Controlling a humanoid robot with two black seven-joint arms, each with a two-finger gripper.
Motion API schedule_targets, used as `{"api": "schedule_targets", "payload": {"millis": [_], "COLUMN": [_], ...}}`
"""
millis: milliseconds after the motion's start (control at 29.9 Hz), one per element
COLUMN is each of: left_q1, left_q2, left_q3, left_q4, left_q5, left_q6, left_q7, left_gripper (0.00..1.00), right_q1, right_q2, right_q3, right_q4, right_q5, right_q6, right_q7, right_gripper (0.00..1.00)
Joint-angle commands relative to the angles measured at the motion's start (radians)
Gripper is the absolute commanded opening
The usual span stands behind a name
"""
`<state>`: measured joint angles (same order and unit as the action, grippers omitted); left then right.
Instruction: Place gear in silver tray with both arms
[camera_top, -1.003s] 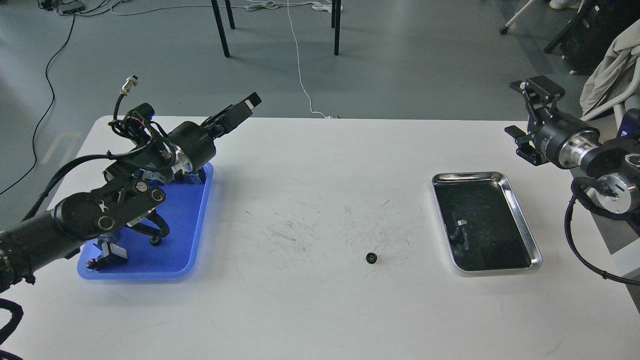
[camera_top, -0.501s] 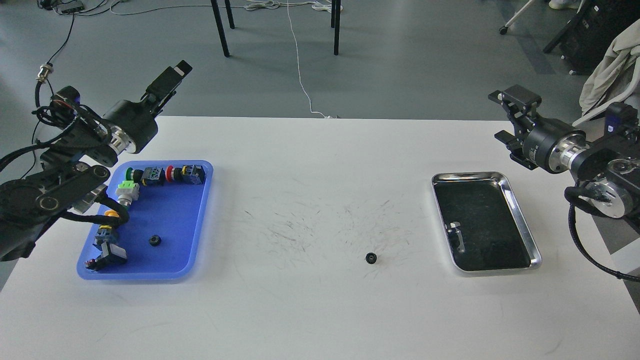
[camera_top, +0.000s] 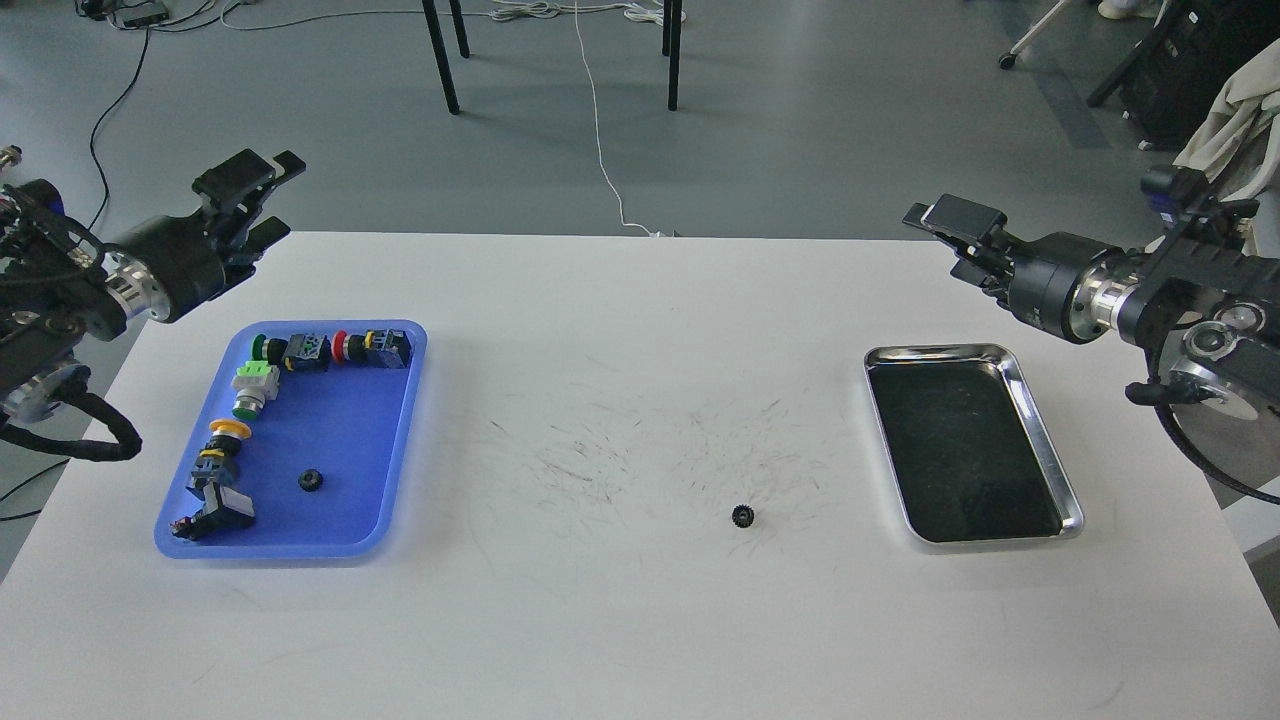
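Though near the silver tray (camera_top: 1040, 440), gear (camera_top: 742, 516) on bare table (camera_top: 640, 620).

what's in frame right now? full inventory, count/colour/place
table: 1, white, scuffed with dark marks mid-surface, fills most of the view
silver tray: 1, shiny metal with dark bottom, right side of table, nothing in it
blue tray: 1, blue plastic, left side of table
gear on table: 1, black, on bare table between the trays, nearer the silver one
gear in blue tray: 1, black, lower middle of blue tray
push-button switches: several, green, red, yellow and black, along the blue tray's far and left edges
cables: white and black, on grey floor beyond table
left gripper: black, above the table's far-left corner, holds nothing
right gripper: black, beyond the silver tray, holds nothing
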<state>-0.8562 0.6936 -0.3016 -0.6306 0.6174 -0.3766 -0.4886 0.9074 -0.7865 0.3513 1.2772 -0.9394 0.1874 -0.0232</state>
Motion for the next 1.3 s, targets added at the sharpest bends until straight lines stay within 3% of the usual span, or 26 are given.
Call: {"api": "schedule_targets", "payload": {"millis": [0, 134, 301, 434, 936, 1270], "left_q1": [0.005, 0.009, 0.016, 0.040, 0.043, 0.045], "left_q2": [0.021, 0.029, 0.037, 0.053, 0.044, 0.040], "left_q3": [-0.001, -0.001, 0.004, 0.001, 0.009, 0.012], "left_q4": [0.009, 0.026, 0.046, 0.049, 0.080, 0.085], "left_q5": [-0.059, -0.087, -0.122, -0.145, -0.156, -0.156], "left_q6": [-0.070, -0.090, -0.112, -0.112, -0.112, -0.112], "left_q7": [0.000, 0.000, 0.000, 0.000, 0.000, 0.000], "left_gripper": [0.98, 0.98, 0.98, 0.98, 0.98, 0.98], "right_q1": [0.036, 0.103, 0.180, 0.214, 0.300, 0.416], "right_q2": [0.000, 0.004, 0.047, 0.101, 0.352, 0.401], "right_q3": [-0.075, -0.178, -0.290, -0.348, -0.537, -0.710], "right_q4": [0.002, 0.002, 0.002, -0.006, -0.102, -0.101], "right_q5": [-0.113, -0.186, -0.228, -0.298, -0.436, -0.513], "right_q6": [0.026, 0.052, 0.055, 0.055, 0.055, 0.061], "right_q7": [0.022, 0.072, 0.091, 0.138, 0.215, 0.324], "right_gripper": [0.96, 0.96, 0.96, 0.96, 0.96, 0.90]}}
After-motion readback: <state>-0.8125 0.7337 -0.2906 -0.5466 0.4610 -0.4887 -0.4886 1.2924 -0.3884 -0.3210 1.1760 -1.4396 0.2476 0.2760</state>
